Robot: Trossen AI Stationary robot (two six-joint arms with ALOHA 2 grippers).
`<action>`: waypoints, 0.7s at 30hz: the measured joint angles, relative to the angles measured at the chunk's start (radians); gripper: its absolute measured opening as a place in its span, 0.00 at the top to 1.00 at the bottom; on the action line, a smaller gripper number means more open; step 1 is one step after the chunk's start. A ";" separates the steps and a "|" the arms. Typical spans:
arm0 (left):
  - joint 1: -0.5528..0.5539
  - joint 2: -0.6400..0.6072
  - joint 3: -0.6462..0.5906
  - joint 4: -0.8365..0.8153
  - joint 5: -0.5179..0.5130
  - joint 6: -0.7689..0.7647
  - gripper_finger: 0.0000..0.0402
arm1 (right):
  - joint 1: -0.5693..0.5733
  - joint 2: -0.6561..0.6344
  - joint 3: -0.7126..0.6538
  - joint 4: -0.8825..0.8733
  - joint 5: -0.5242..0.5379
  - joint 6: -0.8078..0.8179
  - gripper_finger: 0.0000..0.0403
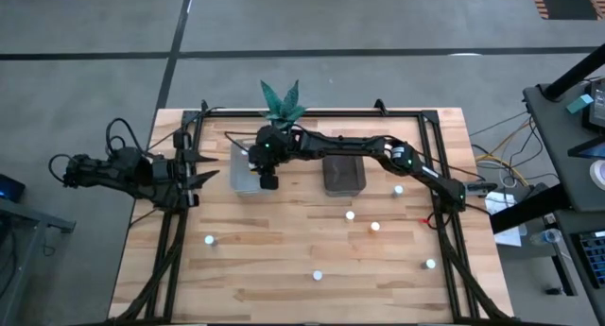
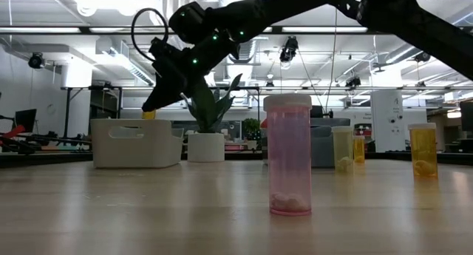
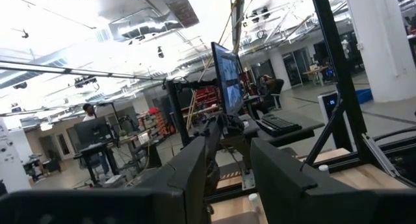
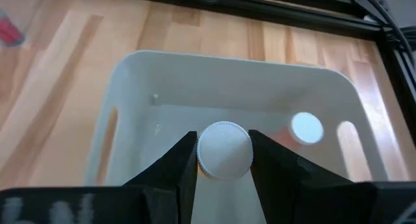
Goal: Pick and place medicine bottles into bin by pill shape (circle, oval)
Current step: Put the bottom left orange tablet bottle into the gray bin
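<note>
White-capped small round medicine bottle (image 4: 223,150) sits pinched in your right gripper (image 4: 223,156), above the pale translucent plastic tub (image 4: 130,74). Next, release it inside. Left gripper (image 3: 229,175) waits part-open, empty.

Body of the bottle (image 4: 224,149) in the right claw (image 4: 223,160) hidden beneath its white cap.

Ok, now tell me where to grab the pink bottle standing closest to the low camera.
Grip the pink bottle at its white cap, probably coming straight down from above. It stands upright and apart from the yellow bottles, and the round cap suits any finger angle.
</note>
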 joint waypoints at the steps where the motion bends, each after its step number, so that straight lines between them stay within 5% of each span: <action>1: 0.000 0.000 0.000 0.000 0.000 0.000 0.74 | 0.002 0.000 -0.004 0.011 0.000 0.005 0.70; 21: 0.000 0.000 0.000 0.003 0.000 0.001 0.74 | 0.004 0.000 -0.098 0.065 0.002 0.036 0.70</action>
